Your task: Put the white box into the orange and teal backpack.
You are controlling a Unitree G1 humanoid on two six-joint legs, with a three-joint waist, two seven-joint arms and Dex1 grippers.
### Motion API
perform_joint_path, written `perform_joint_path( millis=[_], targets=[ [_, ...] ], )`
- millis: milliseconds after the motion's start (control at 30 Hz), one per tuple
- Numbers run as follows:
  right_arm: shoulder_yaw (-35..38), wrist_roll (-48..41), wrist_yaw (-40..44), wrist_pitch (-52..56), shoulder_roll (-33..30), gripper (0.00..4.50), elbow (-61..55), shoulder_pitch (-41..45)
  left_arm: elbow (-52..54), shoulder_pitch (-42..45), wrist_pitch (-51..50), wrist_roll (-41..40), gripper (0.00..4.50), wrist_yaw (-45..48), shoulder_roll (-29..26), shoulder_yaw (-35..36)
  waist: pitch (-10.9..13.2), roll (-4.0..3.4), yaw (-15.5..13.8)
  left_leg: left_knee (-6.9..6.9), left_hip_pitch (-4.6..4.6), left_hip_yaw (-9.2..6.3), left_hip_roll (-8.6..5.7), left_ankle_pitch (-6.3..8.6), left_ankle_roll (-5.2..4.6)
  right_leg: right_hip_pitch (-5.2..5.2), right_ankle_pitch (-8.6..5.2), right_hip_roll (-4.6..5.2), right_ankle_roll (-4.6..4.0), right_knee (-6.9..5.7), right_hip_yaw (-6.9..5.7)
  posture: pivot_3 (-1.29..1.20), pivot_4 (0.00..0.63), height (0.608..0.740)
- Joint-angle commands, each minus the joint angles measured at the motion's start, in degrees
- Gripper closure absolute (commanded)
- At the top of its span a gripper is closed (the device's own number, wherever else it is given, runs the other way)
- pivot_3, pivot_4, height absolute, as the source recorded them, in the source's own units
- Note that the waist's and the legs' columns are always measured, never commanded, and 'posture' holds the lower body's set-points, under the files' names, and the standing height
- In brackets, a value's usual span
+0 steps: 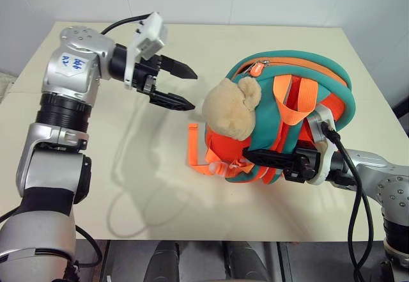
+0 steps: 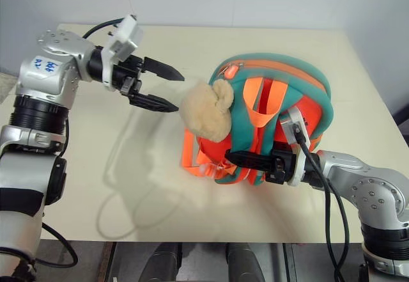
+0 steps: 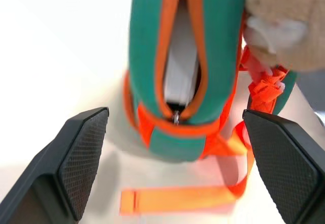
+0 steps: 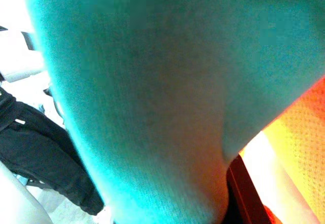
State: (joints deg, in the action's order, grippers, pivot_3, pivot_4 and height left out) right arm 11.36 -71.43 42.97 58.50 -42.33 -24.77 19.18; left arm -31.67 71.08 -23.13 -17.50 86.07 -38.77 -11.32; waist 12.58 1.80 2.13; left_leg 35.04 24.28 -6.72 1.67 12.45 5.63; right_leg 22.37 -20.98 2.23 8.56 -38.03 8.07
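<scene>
With its jaws spread wide and holding nothing, the left gripper (image 1: pixel 174 85) hovers over the bare table (image 1: pixel 96 186), apart from the orange and teal backpack (image 1: pixel 332 80) — a stance suggesting the drop is done. The white box (image 3: pixel 181 71) sits inside the unzipped opening, beside the plush toy (image 1: pixel 231 109) and a loose orange strap (image 1: pixel 193 148) on the tabletop. At right, the right gripper (image 1: pixel 271 157) is clamped on the backpack — probably steadying it.

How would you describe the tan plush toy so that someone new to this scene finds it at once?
On the cream table stands a rounded orange and teal backpack. The tan plush toy hangs on the backpack's side facing the open left gripper. It is the only soft, furry, beige thing there.
</scene>
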Motion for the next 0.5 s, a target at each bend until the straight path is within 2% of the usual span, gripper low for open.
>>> perform_joint_path(
  millis=[33,167,200,267,333,500],
  targets=[
    [0.5,-0.5,0.2,-1.4,0.6,4.39,-1.0,0.2,2.8,-1.1,2.0,-1.4,0.38,4.4,-0.7,2.1,0.0,0.00,-0.3,0.01,0.00,0.00,0.00,0.00,0.00,0.00,0.00,0.00,0.00,0.00,0.00,0.00,0.150,0.740],
    [0.0,-0.1,0.2,-1.5,1.0,4.39,-0.7,0.7,3.7,-3.2,2.9,-0.7,1.36,2.2,-0.2,2.1,0.0,0.00,-0.4,0.05,0.00,-0.01,0.00,-0.01,0.00,-0.02,0.02,0.00,0.02,-0.02,0.00,0.00,0.150,0.740],
    [0.0,0.0,0.2,-1.5,1.1,4.39,-0.6,0.8,4.4,-3.7,3.7,-0.6,1.77,2.4,0.1,1.9,0.0,0.00,-0.4,0.05,0.00,-0.01,0.00,-0.01,0.00,-0.02,0.02,0.00,0.02,-0.01,0.00,0.00,0.150,0.740],
    [0.0,0.2,0.2,-1.4,1.1,4.39,-0.5,1.0,5.0,-4.0,3.4,-0.7,2.25,1.5,1.1,1.9,0.0,0.00,-0.4,0.05,0.00,-0.01,0.00,-0.01,0.00,-0.01,0.02,0.00,0.02,-0.02,-0.01,0.00,0.150,0.740],
    [0.1,0.3,0.3,-1.4,1.1,4.39,-0.4,1.0,5.4,-4.1,3.4,-0.8,2.97,1.0,1.9,2.1,0.0,0.00,-0.4,0.05,0.00,0.00,0.00,-0.01,0.00,-0.01,0.02,0.00,0.02,-0.02,0.00,0.00,0.150,0.740],
    [0.3,0.3,-0.1,-1.5,1.3,4.39,-0.6,0.9,4.3,-3.7,4.2,0.1,4.44,-1.1,5.7,1.8,0.0,0.00,-0.4,0.05,0.00,-0.01,0.00,-0.01,0.00,-0.02,0.02,0.00,0.02,-0.02,0.00,0.00,0.150,0.740]
  ],
)
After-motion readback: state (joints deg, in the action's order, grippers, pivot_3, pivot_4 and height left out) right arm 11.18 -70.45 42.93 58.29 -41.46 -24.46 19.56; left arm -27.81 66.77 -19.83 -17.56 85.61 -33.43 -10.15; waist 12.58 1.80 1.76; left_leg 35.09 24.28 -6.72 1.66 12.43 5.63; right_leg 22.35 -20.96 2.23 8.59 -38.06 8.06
